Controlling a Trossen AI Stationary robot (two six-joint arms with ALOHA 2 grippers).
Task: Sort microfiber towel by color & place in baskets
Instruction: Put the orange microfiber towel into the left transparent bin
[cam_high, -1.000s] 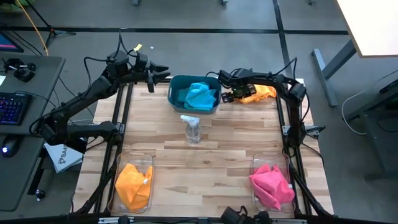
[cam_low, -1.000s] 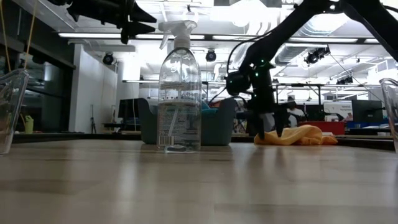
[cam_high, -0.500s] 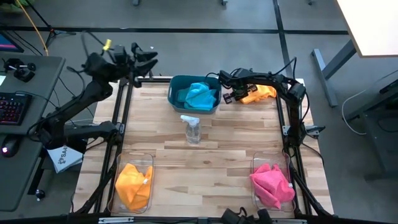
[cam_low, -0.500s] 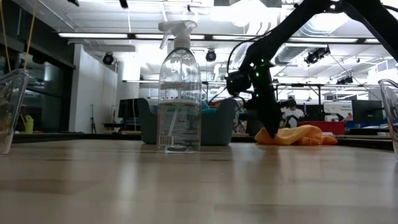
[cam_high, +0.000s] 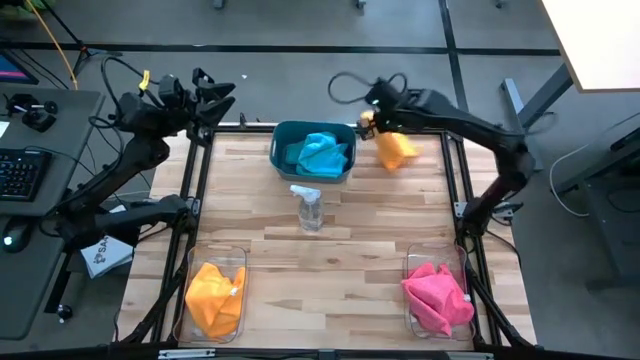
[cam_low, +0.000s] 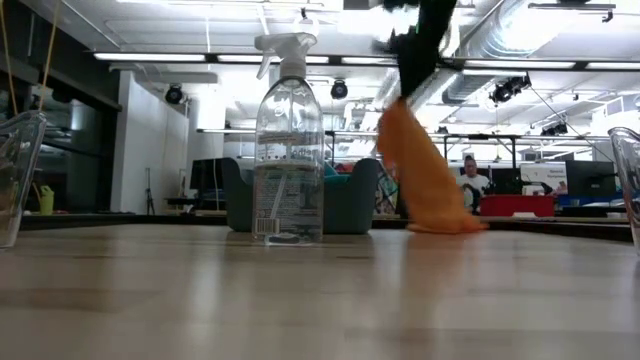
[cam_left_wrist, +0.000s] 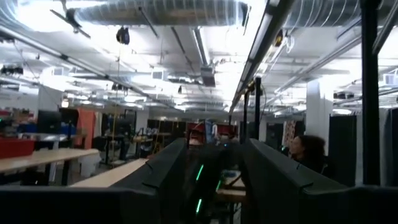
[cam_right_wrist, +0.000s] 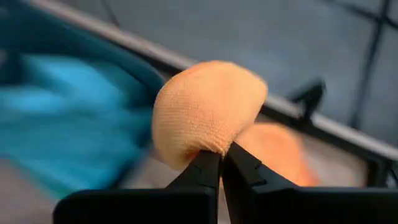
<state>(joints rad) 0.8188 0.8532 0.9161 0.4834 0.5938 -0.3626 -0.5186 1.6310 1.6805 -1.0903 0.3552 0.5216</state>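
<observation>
Two fingers of right gripper (cam_right_wrist: 221, 163) pinched shut on orange towel (cam_right_wrist: 208, 109), fold bulging above tips.

We see spray bottle (cam_high: 308, 206) mid-table, one basket (cam_high: 312, 151) behind it, two baskets (cam_high: 216, 290) (cam_high: 437, 295) at front corners.

Open-plan robotics lab: exposed ducts (cam_left_wrist: 186, 12), workbenches (cam_left_wrist: 37, 160).

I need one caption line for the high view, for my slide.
Right tool lifts an orange towel beside the teal basket of blue towels; left tool waits off the table's far left corner.
</observation>
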